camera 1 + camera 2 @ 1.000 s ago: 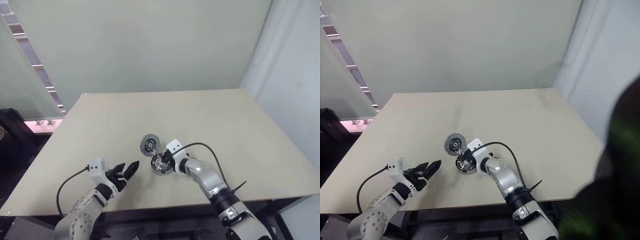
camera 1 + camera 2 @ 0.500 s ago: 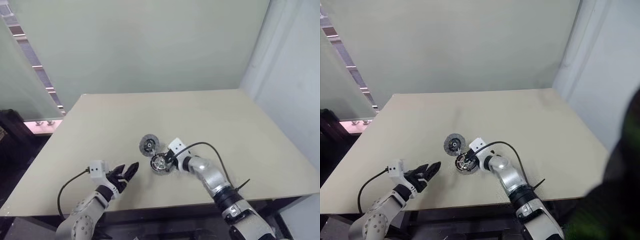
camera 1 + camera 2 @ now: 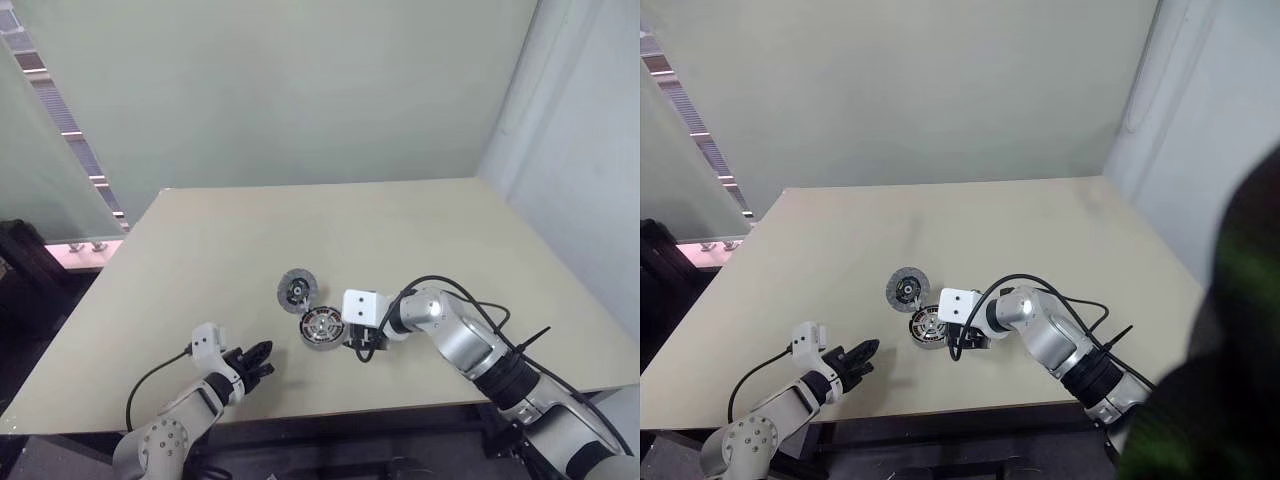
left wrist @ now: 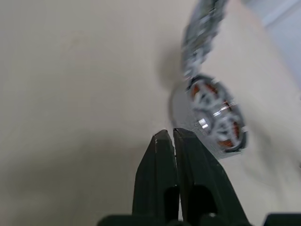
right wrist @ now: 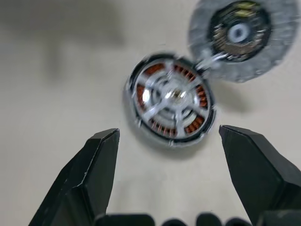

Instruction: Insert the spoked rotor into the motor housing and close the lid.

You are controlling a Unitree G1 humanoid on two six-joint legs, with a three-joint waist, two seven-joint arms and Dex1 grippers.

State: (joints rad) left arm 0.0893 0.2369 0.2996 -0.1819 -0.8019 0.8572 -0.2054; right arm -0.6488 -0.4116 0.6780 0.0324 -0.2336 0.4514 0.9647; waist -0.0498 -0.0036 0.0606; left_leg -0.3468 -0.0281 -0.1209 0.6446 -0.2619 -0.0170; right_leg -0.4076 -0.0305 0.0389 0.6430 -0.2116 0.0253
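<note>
The motor housing (image 5: 171, 101) stands on the table with the spoked rotor (image 5: 173, 94) lying inside it, silver spokes over orange windings. The lid (image 5: 240, 33), a dark grey disc, stands tilted up just beyond it, touching its rim. My right gripper (image 5: 168, 133) hovers open above the housing, fingers (image 5: 101, 160) wide and holding nothing; from the head it sits just right of the housing (image 3: 321, 327). My left gripper (image 3: 258, 360) is shut and empty, low over the table to the left of the housing (image 4: 216, 115), with the lid (image 3: 297, 289) farther back.
The beige table (image 3: 450, 230) stretches back to a pale green wall. Its near edge runs just under both arms. A black cable (image 3: 440, 285) loops over the right wrist. At the far left the table drops off to a dark floor.
My right gripper opened, rolled and drew back up and to the right, away from the housing. My left gripper shut and sank a little toward the table.
</note>
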